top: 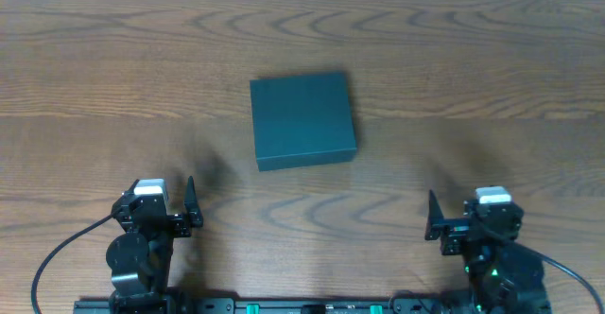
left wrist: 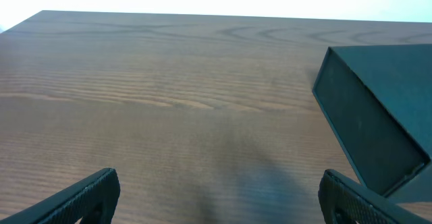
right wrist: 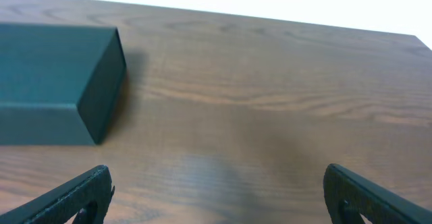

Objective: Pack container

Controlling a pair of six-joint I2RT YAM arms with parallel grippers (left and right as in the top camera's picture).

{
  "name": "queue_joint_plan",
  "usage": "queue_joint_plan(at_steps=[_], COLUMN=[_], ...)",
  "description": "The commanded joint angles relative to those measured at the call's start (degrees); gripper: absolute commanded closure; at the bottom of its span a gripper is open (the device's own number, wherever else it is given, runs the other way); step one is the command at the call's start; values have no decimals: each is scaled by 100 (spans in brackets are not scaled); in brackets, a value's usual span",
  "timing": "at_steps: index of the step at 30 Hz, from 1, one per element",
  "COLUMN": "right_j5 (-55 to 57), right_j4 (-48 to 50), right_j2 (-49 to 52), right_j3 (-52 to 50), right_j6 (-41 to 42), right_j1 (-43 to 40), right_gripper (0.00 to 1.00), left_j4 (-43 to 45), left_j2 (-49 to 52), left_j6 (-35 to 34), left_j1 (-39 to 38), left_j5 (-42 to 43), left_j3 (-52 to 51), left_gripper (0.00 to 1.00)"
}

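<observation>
Left fingers [left wrist: 84, 197] and right fingers [right wrist: 74, 200] stand spread, empty. The shut box [top: 302, 120] sits on the desk [top: 473, 68] ahead between them. Each wrist view cuts it off, and its contents are hidden.

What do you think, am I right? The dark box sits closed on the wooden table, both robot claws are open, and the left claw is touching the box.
Not quite. The left gripper is not touching the container; the overhead view shows bare table between them. The rest holds: the container sits closed on the table, and the left gripper and right gripper are both open.
</observation>
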Motion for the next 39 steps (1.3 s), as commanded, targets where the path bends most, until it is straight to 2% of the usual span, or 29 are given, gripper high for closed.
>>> queue_joint_plan(at_steps=[1, 12, 39], right_j5=[57, -205, -267], right_j4=[4, 44, 20], right_j2=[-170, -173, -173], right_j3=[-291, -1158, -1165], right_j6=[-188, -122, -125], right_j1=[-48, -42, -42], right_gripper=[1, 1, 1], left_j4=[0, 0, 0], left_j2=[-48, -48, -48], left_j6=[39, 39, 39], left_j1=[35, 35, 35], left_j5=[-37, -35, -37], left_j3=[-138, -138, -138], left_gripper=[5, 5, 5])
